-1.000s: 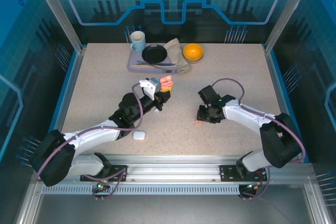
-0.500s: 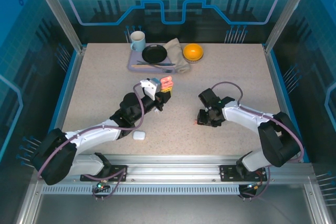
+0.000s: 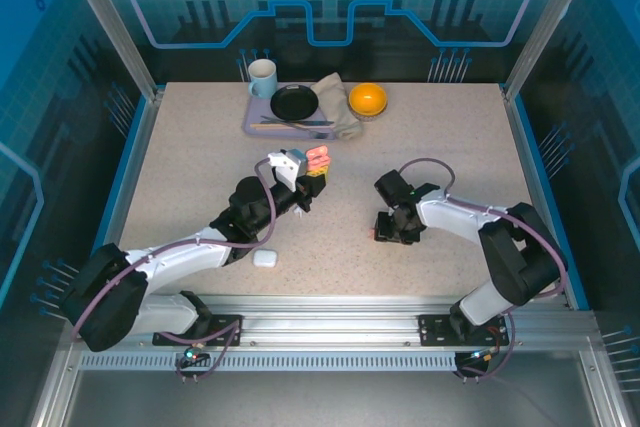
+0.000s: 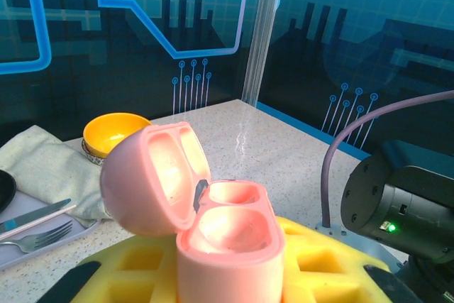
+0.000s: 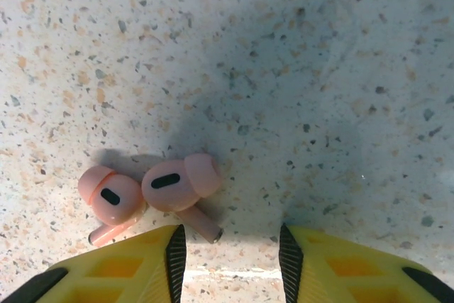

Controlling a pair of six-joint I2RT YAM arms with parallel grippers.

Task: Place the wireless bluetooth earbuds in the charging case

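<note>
Both arms are bolted at the near edge of the table (image 3: 200, 147). The left arm (image 3: 175, 259) and right arm (image 3: 465, 215) have white tubes, round black joints and looping purple cables. Their fingers (image 5: 135, 274) are yellow with black edges.

Two pink earbuds (image 5: 174, 184); one pink case (image 4: 228, 246); one white case (image 3: 265, 258); one mug (image 3: 262, 77); two bowls (image 3: 367, 99); one plate (image 3: 294, 102)

l arm (image 3: 180, 257) runs diagonally from near-left base to mid counter (image 3: 200, 167), wrist raised off the surface. left gripper (image 3: 314, 173) points up & away, fingers (image 4: 128, 271) clamped tight on pink case (image 4: 227, 239). r arm (image 3: 470, 217) has its elbow out at near-right, forearm heading left, wrist pitched down. right gripper (image 3: 384, 232) sits low over counter, fingers (image 5: 135, 267) apart w/ clear gap between.
</note>
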